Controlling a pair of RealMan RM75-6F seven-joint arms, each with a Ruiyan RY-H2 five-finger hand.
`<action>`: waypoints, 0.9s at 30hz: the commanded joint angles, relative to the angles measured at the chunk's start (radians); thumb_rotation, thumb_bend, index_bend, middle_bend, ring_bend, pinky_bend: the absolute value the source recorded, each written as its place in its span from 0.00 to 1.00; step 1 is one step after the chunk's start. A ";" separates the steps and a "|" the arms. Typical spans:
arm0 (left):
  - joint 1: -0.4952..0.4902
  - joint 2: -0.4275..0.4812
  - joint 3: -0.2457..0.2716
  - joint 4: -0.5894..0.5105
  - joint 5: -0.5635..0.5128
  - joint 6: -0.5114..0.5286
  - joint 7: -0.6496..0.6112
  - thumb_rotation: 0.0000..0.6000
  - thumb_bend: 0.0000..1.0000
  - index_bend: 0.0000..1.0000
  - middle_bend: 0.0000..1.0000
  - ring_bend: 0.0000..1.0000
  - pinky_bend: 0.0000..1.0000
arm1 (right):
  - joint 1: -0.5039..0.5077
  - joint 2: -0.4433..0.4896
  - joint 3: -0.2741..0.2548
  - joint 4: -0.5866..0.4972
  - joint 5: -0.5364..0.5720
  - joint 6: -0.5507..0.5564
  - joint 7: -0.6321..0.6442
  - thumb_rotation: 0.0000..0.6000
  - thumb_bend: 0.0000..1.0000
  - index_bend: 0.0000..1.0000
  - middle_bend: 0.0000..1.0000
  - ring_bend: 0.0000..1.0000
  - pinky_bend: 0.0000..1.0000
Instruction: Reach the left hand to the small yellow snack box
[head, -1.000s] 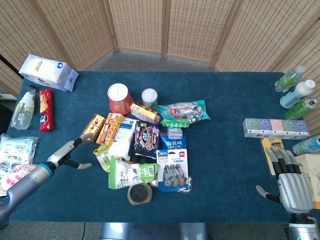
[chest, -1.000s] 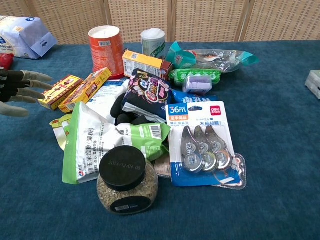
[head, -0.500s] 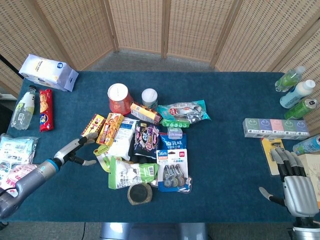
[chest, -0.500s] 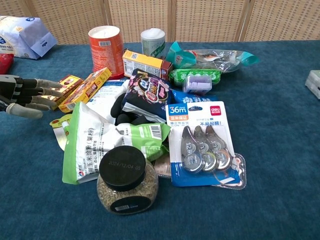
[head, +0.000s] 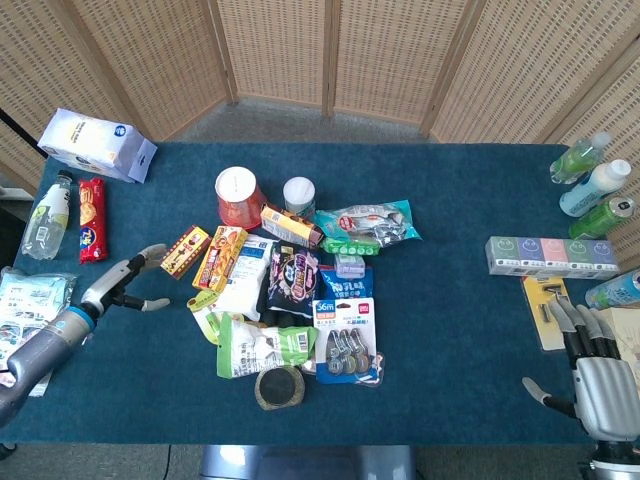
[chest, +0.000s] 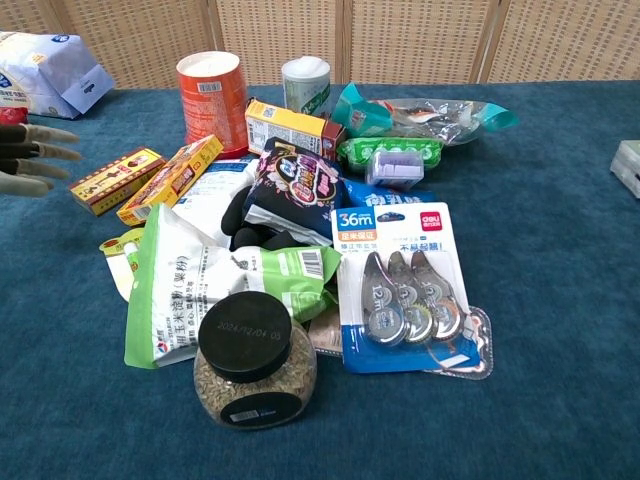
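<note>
1. Table: blue cloth top carrying a heap of goods at its centre and loose items along the left and right edges.
2. Right hand: at the near right corner, fingers apart, holding nothing; judged parked clear of the work.
3. Left hand: near the left edge, released, fingers spread and empty, tips aimed at the box; just beside it, not touching.
4. Orange canister: upright at the far side of the heap.
5. Small yellow snack box: flat at the heap's left fringe, beside a longer yellow box; its left side unobstructed, so reachable.
</note>
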 joint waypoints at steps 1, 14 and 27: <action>0.029 0.030 -0.021 0.002 -0.040 0.036 -0.004 1.00 0.27 0.00 0.05 0.13 0.00 | -0.002 0.000 -0.001 0.000 -0.003 0.001 0.001 1.00 0.15 0.00 0.00 0.00 0.00; 0.028 0.094 0.008 -0.123 0.061 0.097 -0.088 1.00 0.27 0.00 0.05 0.13 0.00 | -0.002 -0.004 -0.001 0.015 -0.016 -0.003 0.019 1.00 0.15 0.00 0.00 0.00 0.00; -0.028 0.048 -0.051 -0.262 -0.559 0.121 1.055 1.00 0.27 0.00 0.02 0.10 0.00 | -0.009 0.001 -0.002 0.028 -0.020 0.003 0.047 1.00 0.15 0.00 0.00 0.00 0.00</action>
